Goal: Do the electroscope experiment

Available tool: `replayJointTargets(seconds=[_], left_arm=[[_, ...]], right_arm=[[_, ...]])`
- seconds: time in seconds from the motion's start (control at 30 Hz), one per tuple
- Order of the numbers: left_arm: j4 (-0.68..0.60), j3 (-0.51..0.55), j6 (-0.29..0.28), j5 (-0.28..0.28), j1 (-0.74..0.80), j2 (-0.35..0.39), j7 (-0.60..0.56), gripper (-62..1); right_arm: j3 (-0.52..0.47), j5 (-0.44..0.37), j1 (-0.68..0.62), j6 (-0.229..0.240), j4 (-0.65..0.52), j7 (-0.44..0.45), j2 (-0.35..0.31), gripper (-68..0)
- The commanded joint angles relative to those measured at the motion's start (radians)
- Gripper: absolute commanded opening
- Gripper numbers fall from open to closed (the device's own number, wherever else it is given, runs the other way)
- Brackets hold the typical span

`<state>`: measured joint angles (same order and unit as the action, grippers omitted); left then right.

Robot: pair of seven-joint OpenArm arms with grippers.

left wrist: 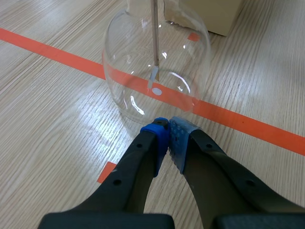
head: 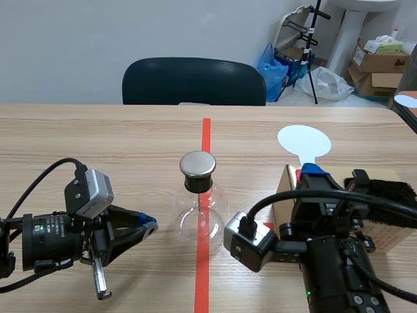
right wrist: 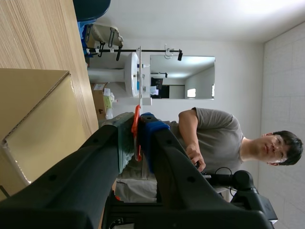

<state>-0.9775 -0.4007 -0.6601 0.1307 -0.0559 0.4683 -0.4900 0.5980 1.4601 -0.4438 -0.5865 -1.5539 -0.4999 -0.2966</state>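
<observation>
The right gripper [right wrist: 137,128] clamps a white paddle [head: 303,140]; the left gripper [left wrist: 167,126], closed empty, sits by the flask [left wrist: 143,71]. Touching paddle to cap [head: 197,164] seems left.

Right gripper [right wrist: 137,136] clamps the white paddle [right wrist: 134,74] — cardboard box [right wrist: 38,119] beside it.

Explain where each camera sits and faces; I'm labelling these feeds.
Scene view: between the arms, facing across the table at the flask; left gripper and right gripper, holding a white paddle, show low.
Left wrist view: on the left arm, looking down past its shut fingers at the flask.
Right wrist view: on the right arm, rolled sideways, looking past its fingers and the cardboard box toward a person.
Scene and left wrist share the flask; scene and right wrist, the box.
</observation>
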Motion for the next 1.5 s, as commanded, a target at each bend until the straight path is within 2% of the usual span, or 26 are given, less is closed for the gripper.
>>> replayJointTargets(seconds=[0.0,0.17,0.27,0.43,0.6,0.73,0.87,0.97,1.03,1.17,1.47], left_arm=[[-0.018,0.008,-0.008,-0.014,-0.008,-0.002,-0.018,-57.9],[-0.018,0.008,-0.008,-0.014,-0.008,-0.002,-0.018,-57.9],[-0.018,0.008,-0.008,-0.014,-0.008,-0.002,-0.018,-57.9],[-0.018,0.008,-0.008,-0.014,-0.008,-0.002,-0.018,-57.9],[-0.018,0.008,-0.008,-0.014,-0.008,-0.002,-0.018,-57.9],[-0.018,0.008,-0.008,-0.014,-0.008,-0.002,-0.018,-57.9],[-0.018,0.008,-0.008,-0.014,-0.005,-0.001,-0.038,-57.9],[-0.019,0.01,-0.008,-0.014,0.01,0.008,-0.113,-57.9],[-0.031,0.01,-0.008,-0.014,0.027,0.021,-0.156,-57.9],[-0.103,0.025,-0.008,-0.014,0.089,0.058,-0.157,-57.9],[-0.437,0.253,-0.014,-0.014,0.417,0.101,-0.156,-57.9]], right_arm=[[-0.002,0.001,0.011,-0.015,-0.008,0.003,-0.013,-66.5],[-0.012,0.001,0.0,-0.015,-0.048,0.014,-0.013,-66.5],[-0.048,0.001,-0.026,-0.015,-0.073,0.077,-0.01,-66.5],[-0.187,0.001,-0.113,-0.035,-0.097,0.253,0.044,-66.5],[-0.337,-0.039,-0.191,-0.123,-0.098,0.481,0.113,-66.5],[-0.44,-0.094,-0.223,-0.159,-0.098,0.651,0.167,-66.5],[-0.512,-0.14,-0.227,-0.185,-0.08,0.753,0.21,-66.5],[-0.55,-0.161,-0.223,-0.196,-0.045,0.812,0.238,-66.5],[-0.572,-0.163,-0.221,-0.196,-0.016,0.84,0.257,-66.5],[-0.587,-0.162,-0.212,-0.196,0.034,0.85,0.271,-66.5],[-0.584,-0.131,-0.188,-0.196,0.092,0.783,0.272,-66.5]])
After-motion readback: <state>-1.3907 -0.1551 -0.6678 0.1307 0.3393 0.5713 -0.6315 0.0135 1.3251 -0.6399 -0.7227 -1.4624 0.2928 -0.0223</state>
